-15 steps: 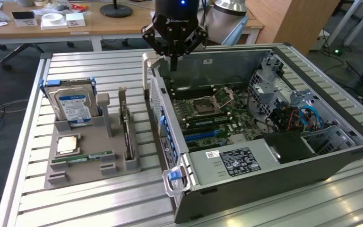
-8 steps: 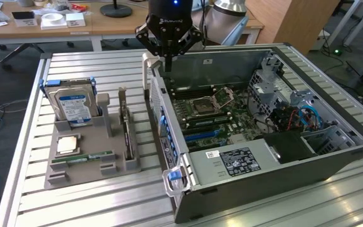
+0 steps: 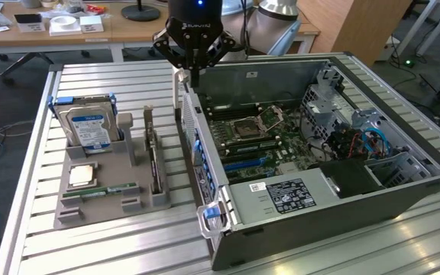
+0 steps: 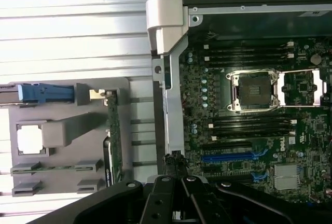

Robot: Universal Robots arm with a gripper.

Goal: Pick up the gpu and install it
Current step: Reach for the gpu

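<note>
The gpu (image 3: 153, 153) is a thin dark card standing on edge in a slot of the grey holder tray (image 3: 113, 166), between the hard drive and the open computer case (image 3: 426, 172). From the wrist view the gpu (image 4: 113, 136) appears edge-on beside the case wall. My gripper (image 3: 193, 71) hangs shut and empty above the case's rear corner, at the far end of the gpu and higher than it. Its black fingers (image 4: 171, 195) meet over the case edge. Inside the case lies the motherboard (image 3: 266, 140) with blue expansion slots (image 4: 228, 157).
The tray also carries a blue-labelled hard drive (image 3: 90, 123), a square processor (image 3: 82, 175) and a green RAM stick (image 3: 101, 190). Everything rests on a slatted metal table (image 3: 113, 246). A wooden desk (image 3: 67, 34) with small items stands behind.
</note>
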